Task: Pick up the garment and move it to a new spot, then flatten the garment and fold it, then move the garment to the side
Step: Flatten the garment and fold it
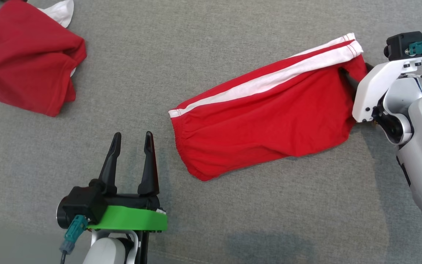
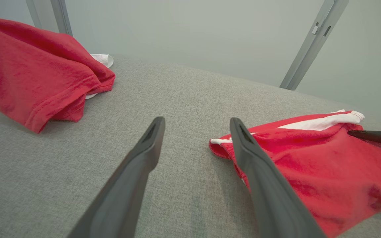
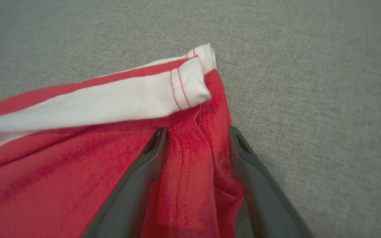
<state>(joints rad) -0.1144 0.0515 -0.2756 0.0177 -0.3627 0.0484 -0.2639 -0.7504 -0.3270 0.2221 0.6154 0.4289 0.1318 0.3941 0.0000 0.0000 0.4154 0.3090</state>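
Crumpled red cloth (image 1: pixel 31 55) lies far left. Right gripper (image 3: pixel 197 135), spread wide, straddles the hem of the red shorts (image 1: pixel 262 124); left gripper (image 1: pixel 132 141) gapes empty.

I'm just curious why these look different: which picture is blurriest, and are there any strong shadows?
Right wrist view: softest, the red shorts and the right gripper slightly blurred. Head view: sharp, even light, only faint shadows on the grey surface. Left wrist view: wide-angle, the metal posts lean outward.

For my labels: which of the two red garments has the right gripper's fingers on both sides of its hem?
The red garment with the white stripe; the right gripper straddles its hem. The plain red garment lies crumpled, apart.
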